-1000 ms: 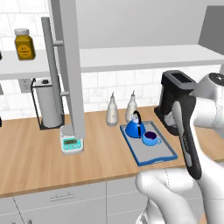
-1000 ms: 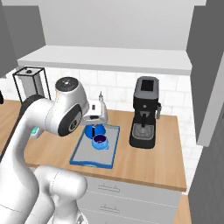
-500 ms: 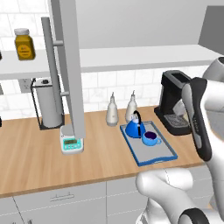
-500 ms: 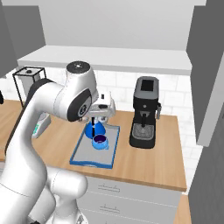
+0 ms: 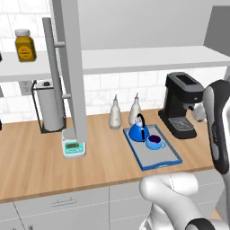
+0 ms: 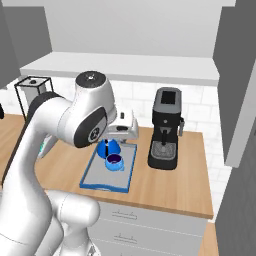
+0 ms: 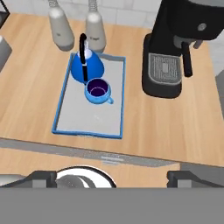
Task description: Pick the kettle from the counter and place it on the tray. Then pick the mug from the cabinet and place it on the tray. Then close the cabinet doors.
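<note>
The blue cone-shaped kettle [image 7: 87,65] and the round blue mug [image 7: 98,91] both stand on the blue-rimmed grey tray [image 7: 87,132], the mug just in front of the kettle. They also sit together as kettle [image 5: 138,130] and mug [image 5: 155,142] on the tray [image 5: 164,162], on the wood counter [image 5: 36,161]. My gripper [image 7: 116,177] hovers high above the counter's front edge, open, nothing between its fingertips [image 7: 41,177]. The cabinet [image 5: 148,58] is open: one cabinet door [image 5: 72,67] stands edge-on at left, another [image 6: 240,85] at right.
A black coffee machine [image 5: 182,105] stands right of the tray. Two pale bottles [image 5: 115,114] stand behind the tray. A small scale [image 5: 74,147] and a paper towel holder [image 5: 47,105] sit left. A yellow jar [image 5: 24,45] is on the shelf.
The arm has swung up and to the right, away from the tray. The jaws stay open. Kettle and mug have not moved.
</note>
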You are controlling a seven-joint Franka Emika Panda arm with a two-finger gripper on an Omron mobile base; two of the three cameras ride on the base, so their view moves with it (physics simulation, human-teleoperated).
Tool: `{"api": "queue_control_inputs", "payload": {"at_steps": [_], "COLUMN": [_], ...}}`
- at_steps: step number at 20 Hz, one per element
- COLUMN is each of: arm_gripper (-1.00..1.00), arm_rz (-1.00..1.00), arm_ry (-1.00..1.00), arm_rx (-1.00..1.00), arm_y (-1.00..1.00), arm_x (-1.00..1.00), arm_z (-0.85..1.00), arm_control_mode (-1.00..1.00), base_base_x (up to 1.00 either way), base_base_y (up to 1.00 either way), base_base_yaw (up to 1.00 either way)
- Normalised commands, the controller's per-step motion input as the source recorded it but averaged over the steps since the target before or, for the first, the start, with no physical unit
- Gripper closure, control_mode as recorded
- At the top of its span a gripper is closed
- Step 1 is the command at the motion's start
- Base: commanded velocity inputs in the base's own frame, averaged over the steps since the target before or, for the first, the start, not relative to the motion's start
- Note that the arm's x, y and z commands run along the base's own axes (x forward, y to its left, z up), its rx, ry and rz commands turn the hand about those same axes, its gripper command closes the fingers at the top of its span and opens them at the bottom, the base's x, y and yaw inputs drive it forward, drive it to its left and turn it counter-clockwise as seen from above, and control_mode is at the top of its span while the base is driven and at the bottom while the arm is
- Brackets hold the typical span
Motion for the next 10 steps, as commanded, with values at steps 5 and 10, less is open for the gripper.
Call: {"api": "queue_control_inputs", "payload": {"at_steps": [5, 10], "arm_gripper": [-1.00, -1.00], "arm_rz": [-0.16, -0.15], "arm_ry": [-0.03, -0.12], "arm_rx": [0.16, 0.24], "arm_y": [-0.59, -0.50], "arm_x": [-0.41, -0.59], "arm_z": [0.40, 0.38], "arm_control_mode": [-1.00, -1.00], "base_base_x": [0.00, 0.00], "base_base_y": [0.00, 0.00], "base_base_yaw": [0.00, 0.00]}}
